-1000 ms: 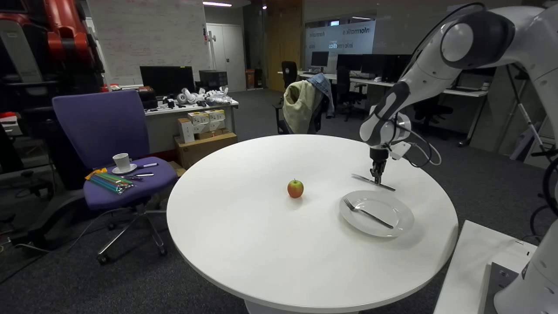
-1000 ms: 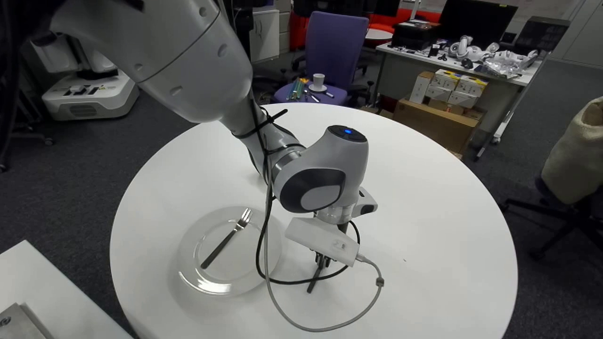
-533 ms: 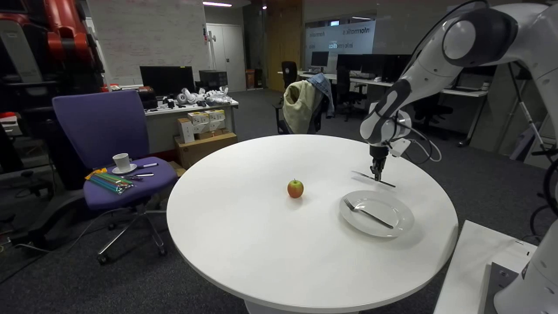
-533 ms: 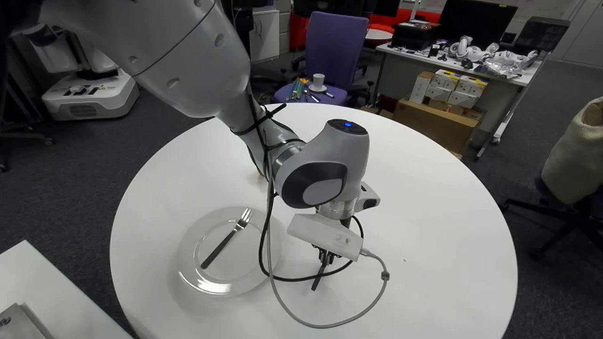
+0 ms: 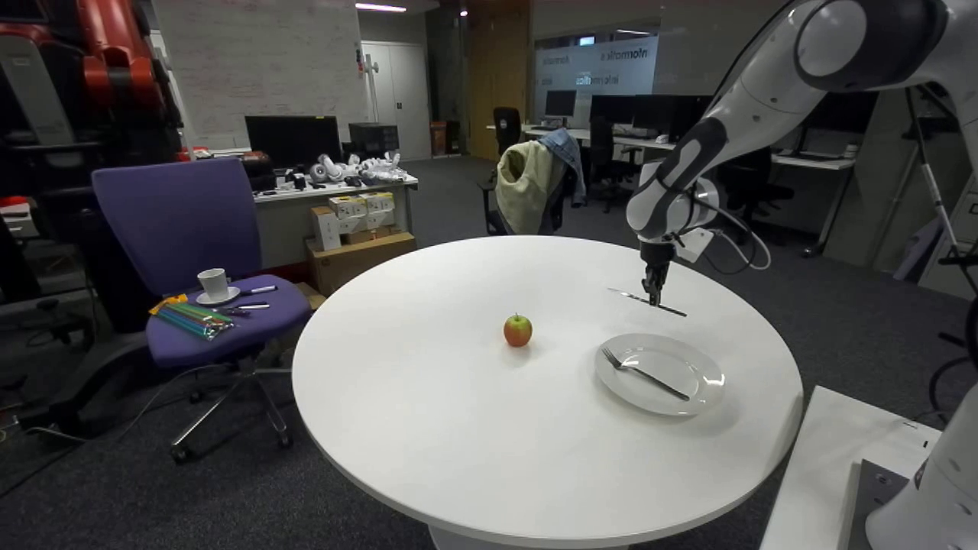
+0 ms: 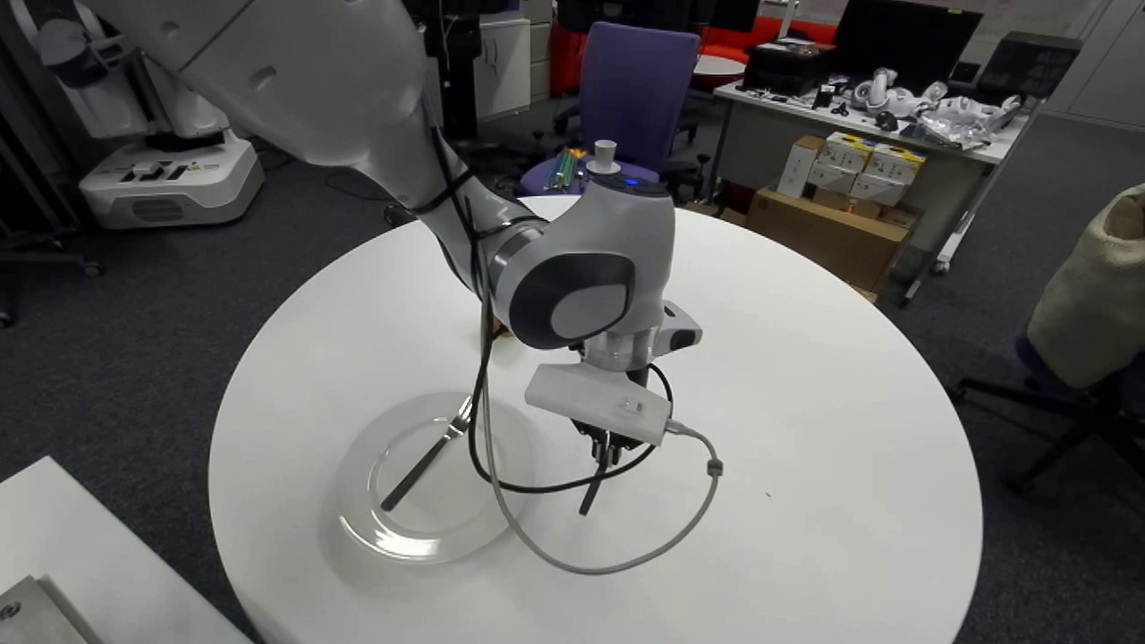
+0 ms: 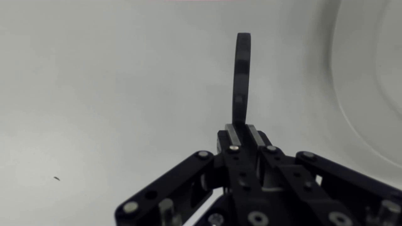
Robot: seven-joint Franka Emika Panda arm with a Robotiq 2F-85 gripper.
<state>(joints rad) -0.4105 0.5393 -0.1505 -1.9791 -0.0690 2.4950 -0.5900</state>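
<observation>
A table knife with a dark handle (image 7: 241,78) is held in my gripper (image 7: 240,129), whose fingers are shut on the handle. In an exterior view the knife's shiny blade (image 5: 625,294) points away to the left of the gripper (image 5: 654,301), its handle end to the right. The knife appears lifted a little above the white round table (image 5: 428,397). Beside it stands a white plate (image 5: 707,367) with a fork (image 5: 651,376) lying across it; the plate's rim (image 7: 345,103) enters the wrist view at right. The arm partly covers the knife in an exterior view (image 6: 590,496).
A red-green apple (image 5: 518,331) sits on the table, mostly hidden behind the arm in an exterior view (image 6: 501,331). A purple chair (image 5: 191,214) near the table carries a cup (image 5: 214,284) on a saucer and pens. A loose cable (image 6: 617,570) hangs from the wrist.
My gripper and the knife have risen from the tabletop and shifted slightly, up and left in an exterior view. The grip stays shut. Plate, fork and apple have not moved.
</observation>
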